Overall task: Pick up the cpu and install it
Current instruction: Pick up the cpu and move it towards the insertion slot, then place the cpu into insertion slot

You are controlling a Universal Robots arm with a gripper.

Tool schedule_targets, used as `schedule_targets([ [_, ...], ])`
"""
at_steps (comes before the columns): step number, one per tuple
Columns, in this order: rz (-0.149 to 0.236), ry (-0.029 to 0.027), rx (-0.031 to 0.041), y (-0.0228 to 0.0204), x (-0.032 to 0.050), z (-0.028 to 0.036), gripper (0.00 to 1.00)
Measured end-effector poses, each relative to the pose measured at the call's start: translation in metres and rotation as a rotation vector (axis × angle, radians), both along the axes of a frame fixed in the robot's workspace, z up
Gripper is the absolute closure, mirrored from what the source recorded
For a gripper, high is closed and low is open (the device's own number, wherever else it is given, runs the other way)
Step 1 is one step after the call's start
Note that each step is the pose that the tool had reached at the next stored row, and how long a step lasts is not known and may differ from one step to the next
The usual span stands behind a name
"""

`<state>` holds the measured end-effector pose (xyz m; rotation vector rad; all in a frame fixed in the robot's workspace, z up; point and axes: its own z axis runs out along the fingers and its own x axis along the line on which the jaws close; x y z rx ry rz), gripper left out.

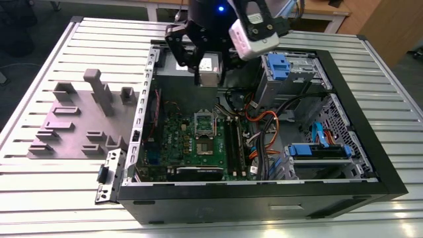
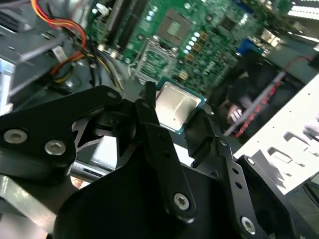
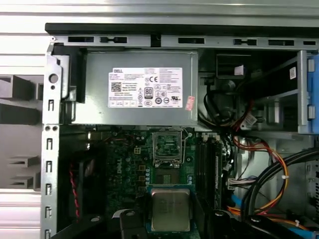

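**Cpu clamped in the gripper above the open case**

The fingers [image 2: 147, 112] are closed on two opposite edges of the cpu [image 2: 177, 105], its shiny face showing. The gripper [image 2: 174, 112] holds it clear of the motherboard [image 2: 199, 35]. In the exterior view the gripper [image 1: 209, 69] hangs fingers-down over the grey box [image 1: 165, 69], at 12 o'clock from the socket frame [image 1: 204, 122] inside the computer case [image 1: 264, 198]. Black linkages hide the cpu's near edge in the second wrist view. The exterior view cuts the arm off at the picture's edge.
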<state>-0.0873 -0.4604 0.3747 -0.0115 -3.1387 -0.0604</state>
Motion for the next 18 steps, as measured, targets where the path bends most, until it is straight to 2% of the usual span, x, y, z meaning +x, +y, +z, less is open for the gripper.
schedule_targets([
  [2, 0.0, 0.0, 0.0001, -0.0012, 0.0053, -0.001, 0.53],
  [5, 0.0, 0.0, 0.0, -0.0092, 0.006, -0.0028, 0.53],
  [6, 0.0, -0.0001, 0.0002, -0.0102, 0.0059, -0.0031, 0.53],
  [18, 0.0, 0.0, -0.0001, -0.0125, 0.006, -0.0035, 0.53],
])
